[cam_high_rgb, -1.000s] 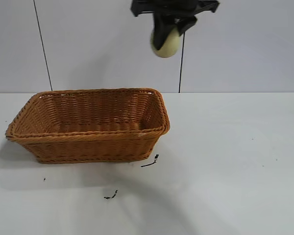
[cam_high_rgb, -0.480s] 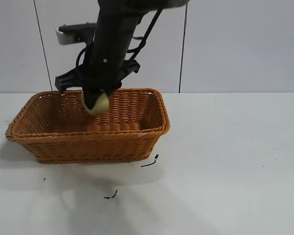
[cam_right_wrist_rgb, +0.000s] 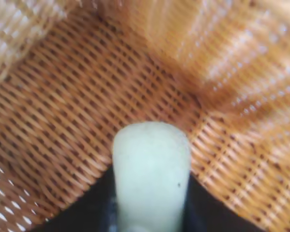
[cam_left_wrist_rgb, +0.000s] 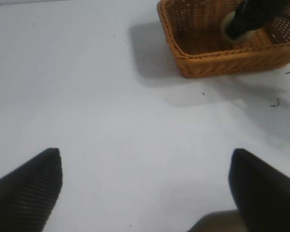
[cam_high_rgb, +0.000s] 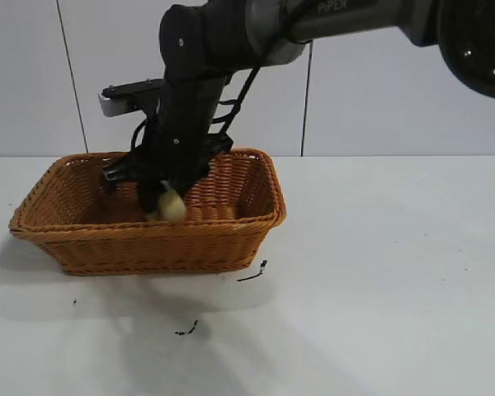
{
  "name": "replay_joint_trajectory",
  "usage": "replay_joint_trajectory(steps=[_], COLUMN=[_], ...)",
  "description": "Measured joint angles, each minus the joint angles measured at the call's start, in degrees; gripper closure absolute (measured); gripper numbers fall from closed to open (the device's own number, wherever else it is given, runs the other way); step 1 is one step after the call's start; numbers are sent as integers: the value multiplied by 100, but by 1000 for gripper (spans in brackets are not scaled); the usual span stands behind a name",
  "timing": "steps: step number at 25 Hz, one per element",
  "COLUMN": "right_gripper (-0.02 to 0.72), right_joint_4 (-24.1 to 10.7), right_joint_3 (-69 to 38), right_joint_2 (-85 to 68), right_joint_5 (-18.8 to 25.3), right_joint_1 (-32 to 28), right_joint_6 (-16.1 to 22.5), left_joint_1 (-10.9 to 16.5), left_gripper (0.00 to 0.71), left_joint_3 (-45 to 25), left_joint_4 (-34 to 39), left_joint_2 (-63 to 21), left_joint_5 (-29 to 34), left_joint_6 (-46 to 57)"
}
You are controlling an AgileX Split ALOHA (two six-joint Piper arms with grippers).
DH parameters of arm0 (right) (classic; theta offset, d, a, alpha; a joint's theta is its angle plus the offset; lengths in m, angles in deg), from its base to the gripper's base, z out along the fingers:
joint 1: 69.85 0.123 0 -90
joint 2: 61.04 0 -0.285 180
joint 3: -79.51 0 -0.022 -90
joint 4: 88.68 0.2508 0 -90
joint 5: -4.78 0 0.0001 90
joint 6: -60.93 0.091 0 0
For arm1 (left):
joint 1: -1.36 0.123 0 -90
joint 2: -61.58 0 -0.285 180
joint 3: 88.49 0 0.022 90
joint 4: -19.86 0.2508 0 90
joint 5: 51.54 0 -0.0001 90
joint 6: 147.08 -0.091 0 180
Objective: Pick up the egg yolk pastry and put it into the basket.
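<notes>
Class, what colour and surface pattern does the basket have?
The large rectangular woven wicker basket is orange-brown, a tight criss-cross weave, clearest in the right wrist view.

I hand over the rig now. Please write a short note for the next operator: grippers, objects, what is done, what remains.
Right gripper: lowered inside the basket, egg yolk pastry at its fingers; whether it is let go cannot be told.
Left gripper: parked apart from the basket over the bare table, fingers open, empty.
Done: pastry carried into the basket.
Left: confirm release, lift the right arm out.
</notes>
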Motion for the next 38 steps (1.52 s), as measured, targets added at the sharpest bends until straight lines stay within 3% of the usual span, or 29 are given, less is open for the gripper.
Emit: replay_joint_trajectory(steps=[8, 23, 31, 38], right_gripper=[10, 10, 10, 10], right_joint_4=[0, -95, -99, -115], right_joint_3=[964, 1036, 954, -351], right_joint_2=[-187, -181, -318, -1478], right_joint_5=[728, 1495, 1513, 1513], right_joint_1=[-538, -2935, -3505, -3664], right_joint_6=[194, 216, 216, 210], left_joint_1=[0, 0, 0, 0], left_gripper=[14, 14, 14, 14], left_joint_3=[0, 0, 0, 0], left_joint_4=[0, 0, 0, 0], left_joint_2=[0, 0, 0, 0], left_joint_5=[0, 0, 0, 0], left_joint_6=[0, 0, 0, 0])
